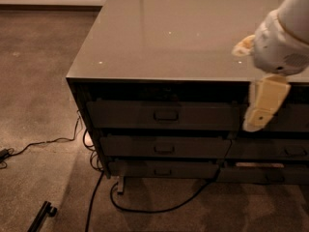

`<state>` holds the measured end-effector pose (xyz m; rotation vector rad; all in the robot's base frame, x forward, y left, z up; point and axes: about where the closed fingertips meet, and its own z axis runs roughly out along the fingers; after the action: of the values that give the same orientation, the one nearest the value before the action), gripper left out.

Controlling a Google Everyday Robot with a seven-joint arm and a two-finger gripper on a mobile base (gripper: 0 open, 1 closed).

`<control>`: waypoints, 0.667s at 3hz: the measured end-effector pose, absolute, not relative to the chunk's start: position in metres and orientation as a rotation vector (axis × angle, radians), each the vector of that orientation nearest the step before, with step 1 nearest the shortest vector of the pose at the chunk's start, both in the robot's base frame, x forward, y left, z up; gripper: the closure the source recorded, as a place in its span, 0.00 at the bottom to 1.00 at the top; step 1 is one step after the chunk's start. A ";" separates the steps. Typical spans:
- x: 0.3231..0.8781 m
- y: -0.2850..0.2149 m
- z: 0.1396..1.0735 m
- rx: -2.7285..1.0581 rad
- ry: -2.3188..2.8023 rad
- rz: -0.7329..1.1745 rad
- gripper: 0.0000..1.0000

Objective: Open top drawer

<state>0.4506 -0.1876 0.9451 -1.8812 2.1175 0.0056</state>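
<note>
The top drawer (164, 115) is the uppermost dark brown front in the left column of the cabinet, just under the countertop. It sits flush and shut, with a small rectangular loop handle (165, 115) at its centre. My gripper (258, 115) hangs down, cream-coloured, from the white arm (282, 47) at the right. It is in front of the drawer's right end, well to the right of the handle and at about its height. It touches nothing that I can see.
A glossy grey countertop (159, 37) overhangs the drawers. Two slimmer drawers (164, 148) lie below the top one, and another drawer column (285, 151) stands to the right. Black cables (145, 209) trail over the carpet at the cabinet's foot. A black bar (42, 214) lies at bottom left.
</note>
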 end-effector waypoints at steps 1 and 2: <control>0.459 -0.163 0.913 -2.010 2.034 0.083 0.00; 0.472 -0.154 0.881 -2.058 2.022 0.087 0.00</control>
<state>0.4722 -0.1539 0.8807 -2.0584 2.0216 0.0873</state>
